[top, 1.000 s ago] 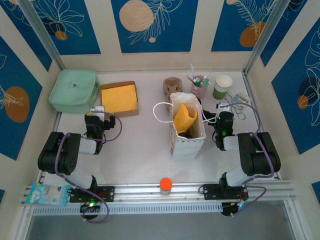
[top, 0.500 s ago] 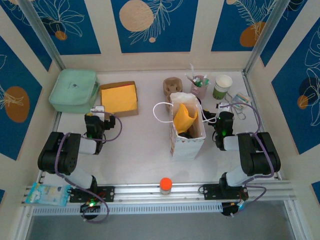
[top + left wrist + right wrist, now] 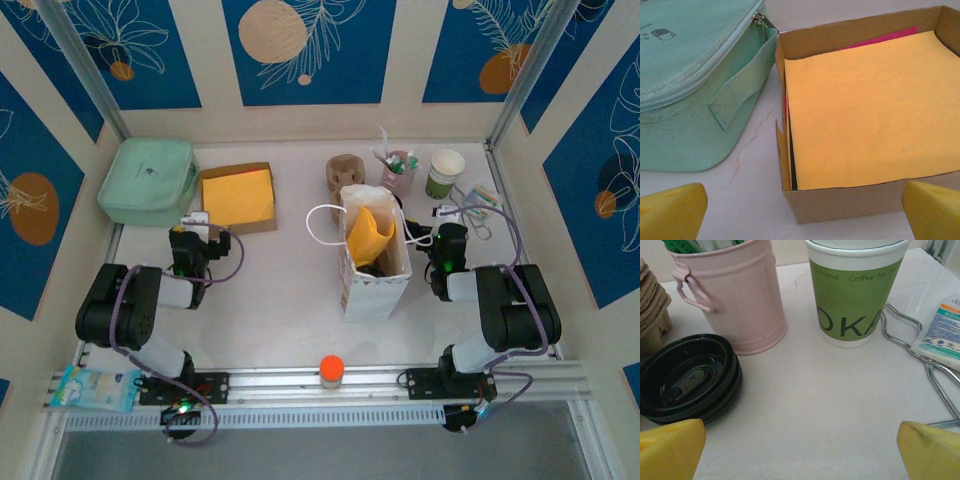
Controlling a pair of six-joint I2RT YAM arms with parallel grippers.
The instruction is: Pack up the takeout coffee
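The takeout coffee is hidden. A white paper bag [image 3: 375, 295] stands open mid-table, with a yellow napkin [image 3: 368, 235] sticking out and something dark low inside that I cannot make out. My left gripper [image 3: 194, 220] [image 3: 802, 215] is open, low over the table, just short of a cardboard box of yellow sheets [image 3: 840, 205]. To the right of the bag my right gripper [image 3: 447, 216] [image 3: 800, 450] is open over bare table. Ahead of it are a stack of black lids [image 3: 687, 377] and a lidless green-and-white cup [image 3: 855, 295].
A mint zip pouch [image 3: 148, 180] lies back left beside the box [image 3: 238, 197]. A pink cup of sticks [image 3: 730, 295] and a pulp cup carrier [image 3: 343, 172] stand behind the bag. Wire tongs [image 3: 920, 345] and sachets [image 3: 945, 335] lie right. An orange cap [image 3: 331, 368] sits at the front rail.
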